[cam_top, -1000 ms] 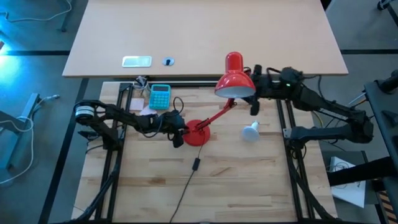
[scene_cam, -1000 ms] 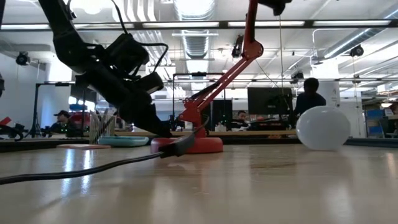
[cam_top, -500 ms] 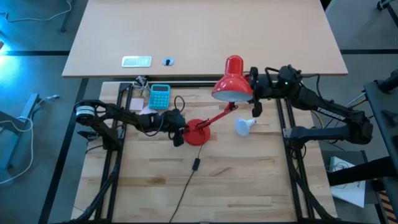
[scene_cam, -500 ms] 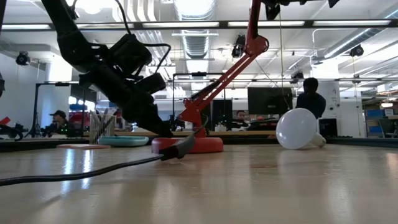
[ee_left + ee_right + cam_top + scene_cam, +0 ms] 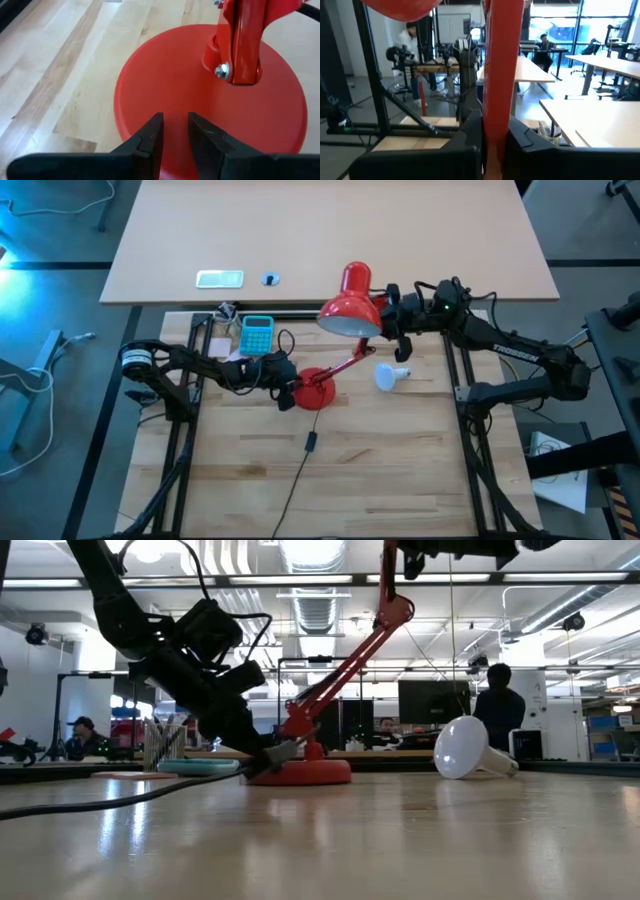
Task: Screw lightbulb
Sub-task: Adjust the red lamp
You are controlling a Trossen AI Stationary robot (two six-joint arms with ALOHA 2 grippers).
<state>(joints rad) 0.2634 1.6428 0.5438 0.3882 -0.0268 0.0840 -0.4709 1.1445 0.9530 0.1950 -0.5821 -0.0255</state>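
The lightbulb [image 5: 391, 376] is lying on its side on the wooden table [image 5: 400, 470], just right of the red lamp's base [image 5: 314, 391], under the shade [image 5: 349, 313]. The right gripper [image 5: 392, 326] is gripping the lamp's arm [image 5: 498, 75], its 2 fingers clamped on it. The left gripper [image 5: 174, 131] is over the top of the base, its fingers nearly together.

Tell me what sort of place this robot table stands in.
Most likely an open-plan lab or office workshop. The low view shows exposed ceiling ducts with strip lights, and a person at a monitor behind the table. The right wrist view shows more desks before large windows.
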